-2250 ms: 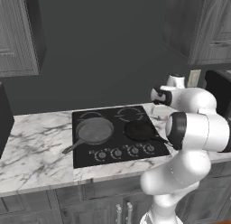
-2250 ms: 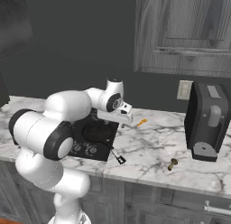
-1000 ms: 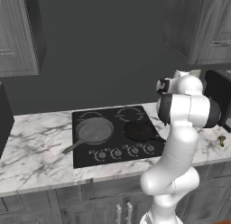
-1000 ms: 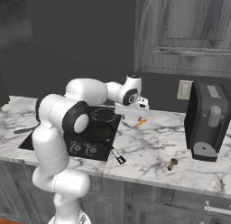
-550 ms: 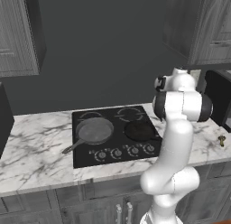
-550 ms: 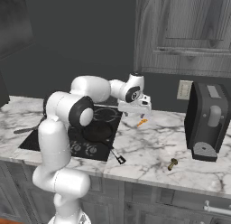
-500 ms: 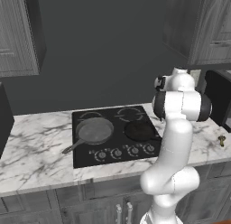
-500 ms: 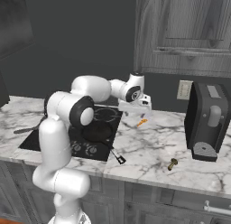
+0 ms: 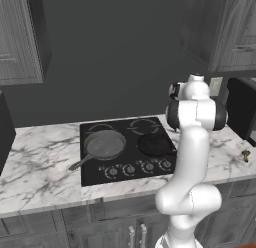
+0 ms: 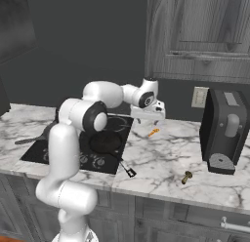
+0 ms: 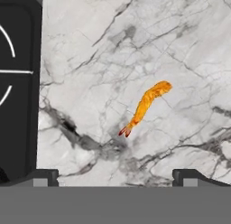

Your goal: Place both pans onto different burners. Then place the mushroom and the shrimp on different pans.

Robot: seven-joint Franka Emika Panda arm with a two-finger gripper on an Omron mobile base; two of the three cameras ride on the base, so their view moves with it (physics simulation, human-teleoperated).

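The gripper (image 10: 149, 120) hovered above the shrimp (image 11: 146, 105) — jaws spread wide, holding nothing — just right of the cooktop (image 10: 73, 153).

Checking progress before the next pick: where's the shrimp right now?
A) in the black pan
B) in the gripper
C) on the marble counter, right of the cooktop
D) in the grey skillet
C: the shrimp lies on the bare marble counter beside the cooktop edge, below the open gripper, which holds nothing; both pans already sit on burners.
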